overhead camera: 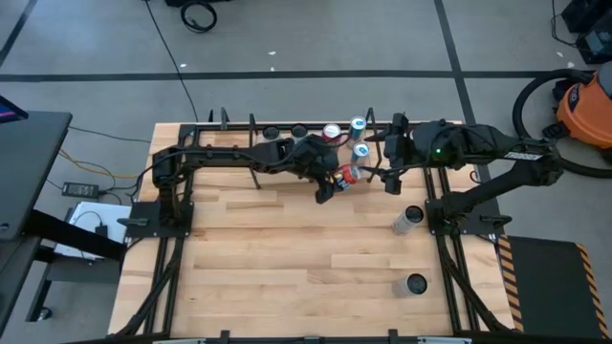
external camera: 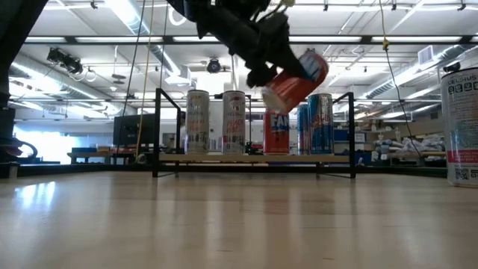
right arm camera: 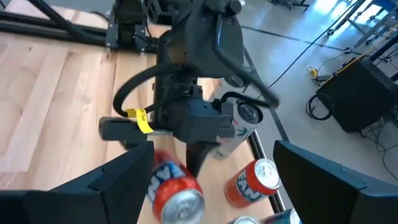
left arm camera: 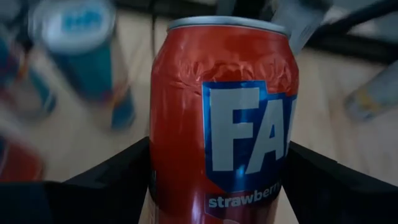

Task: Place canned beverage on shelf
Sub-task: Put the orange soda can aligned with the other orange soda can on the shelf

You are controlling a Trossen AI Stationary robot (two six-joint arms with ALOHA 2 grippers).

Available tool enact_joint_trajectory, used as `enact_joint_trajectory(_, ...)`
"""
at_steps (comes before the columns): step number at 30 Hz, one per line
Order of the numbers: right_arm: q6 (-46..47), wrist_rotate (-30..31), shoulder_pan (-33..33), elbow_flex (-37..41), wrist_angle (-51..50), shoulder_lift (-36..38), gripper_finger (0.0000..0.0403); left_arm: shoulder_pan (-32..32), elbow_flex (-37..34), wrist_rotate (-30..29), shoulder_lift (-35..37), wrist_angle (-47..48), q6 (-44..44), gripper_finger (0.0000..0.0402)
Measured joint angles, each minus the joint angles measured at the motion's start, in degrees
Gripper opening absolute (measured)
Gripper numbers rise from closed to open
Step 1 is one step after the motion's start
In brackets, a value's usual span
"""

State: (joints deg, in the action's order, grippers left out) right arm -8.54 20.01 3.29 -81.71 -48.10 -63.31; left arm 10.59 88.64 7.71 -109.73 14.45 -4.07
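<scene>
The left gripper (external camera: pixel 287 78) is clenched on a red can (left arm camera: pixel 224 118), one finger on each side of its body, and carries it tilted in the air just in front of the shelf (external camera: pixel 254 158), which stands along the table's (overhead camera: pixel 287 268) far edge. The tilt likely comes from the wrist angling down toward the rack, so the can needs levelling before it can stand on the board. The left arm reaches from its base at the table's left edge across to the middle of the far edge, elbow high and wrist bent over the rack. Several cans already stand in a row on the shelf, a second red one (external camera: pixel 275 133) and blue ones (external camera: pixel 320 123) among them; the gap the held can is meant for seems to lie near these, though the low view hides it behind the gripper. The right gripper (overhead camera: pixel 390 180) hangs close by at the shelf's right end, fingers spread and holding nothing, apparently waiting. Two more cans (overhead camera: pixel 413 250) stand near the table's right edge, still to be shelved.
</scene>
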Motion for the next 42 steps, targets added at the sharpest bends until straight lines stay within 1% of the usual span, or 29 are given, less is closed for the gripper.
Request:
enact_joint_trajectory(3, 0.0, 0.0, 0.0, 0.0, -1.6, -0.2, 0.0339, 0.0, 0.0, -0.6, 0.0, 4.3, -2.7, 0.0311)
enact_joint_trajectory(7, 0.0, -0.1, 0.0, 0.1, -2.7, -0.5, 0.0339, -0.4, 0.0, -0.6, 0.9, 6.6, -4.7, 0.0312)
enact_joint_trajectory(11, -0.1, -0.1, 0.0, 0.1, -2.6, -0.9, 0.0339, -0.4, 0.0, -0.4, 2.7, 5.6, -6.1, 0.0313)
enact_joint_trajectory(17, 0.2, -0.1, -0.1, 0.1, -2.1, -1.3, 0.0339, -0.9, 0.0, -0.6, 4.1, 4.7, -5.7, 0.0313)
enact_joint_trajectory(20, 3.5, -0.1, -0.1, 0.1, -1.9, -1.6, 0.0339, -1.3, 0.0, -0.4, 5.4, 4.8, -4.1, 0.0313)
enact_joint_trajectory(23, 6.3, -0.1, -0.1, 0.1, -1.5, -1.9, 0.0339, -1.3, 0.0, -0.4, 8.1, 7.8, -2.9, 0.0313)
enact_joint_trajectory(26, 6.2, -0.1, -0.1, 0.1, -0.3, -2.7, 0.0339, -1.3, 0.0, -0.9, 11.7, 11.6, -2.7, 0.0314)
enact_joint_trajectory(30, 5.3, -0.1, -0.1, 0.1, 1.3, -4.1, 0.0339, -1.2, 0.1, -3.8, 17.1, 17.5, -2.7, 0.0314)
enact_joint_trajectory(35, 2.6, 0.1, -0.4, 0.1, 3.7, -6.2, 0.0339, -1.3, 0.0, -10.0, 23.8, 23.6, -2.8, 0.0314)
enact_joint_trajectory(42, 2.3, 1.3, -0.7, 0.1, 5.2, -9.0, 0.0339, -2.7, 0.0, -21.7, 32.5, 32.5, -4.2, 0.0314)
